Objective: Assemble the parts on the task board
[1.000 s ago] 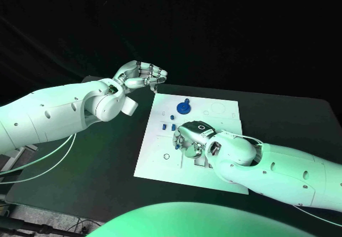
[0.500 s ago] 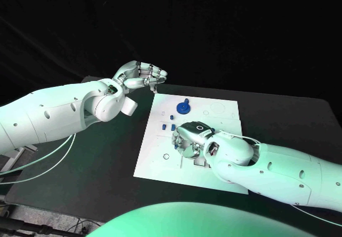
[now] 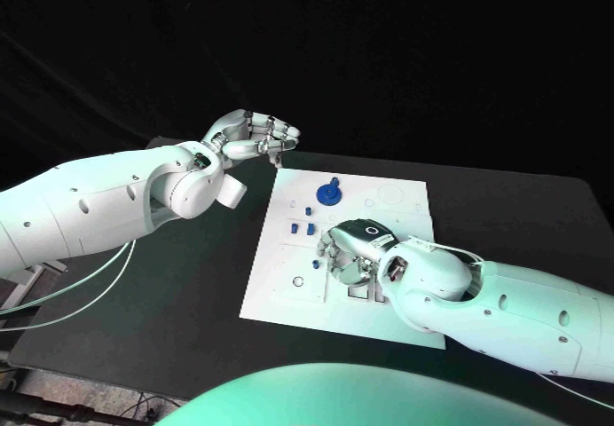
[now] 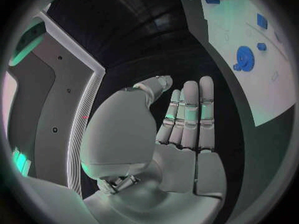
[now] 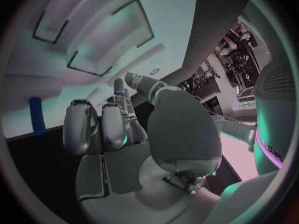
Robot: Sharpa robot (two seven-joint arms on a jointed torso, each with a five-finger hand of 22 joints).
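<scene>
Task board on black table

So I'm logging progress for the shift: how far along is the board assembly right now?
Early, apparently. A blue round part sits on the white board, and small blue pieces still lie loose by it. The right hand is down over the board's middle; whether it holds anything can't be told. The left hand hovers, curled, at the board's far corner, empty in its wrist view.

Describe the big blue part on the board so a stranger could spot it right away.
Find the white task board mid-table. Near its far edge, ahead of the right hand, lies the blue round part. It is a disc with a knob, much bigger than the small blue pieces nearby.
</scene>
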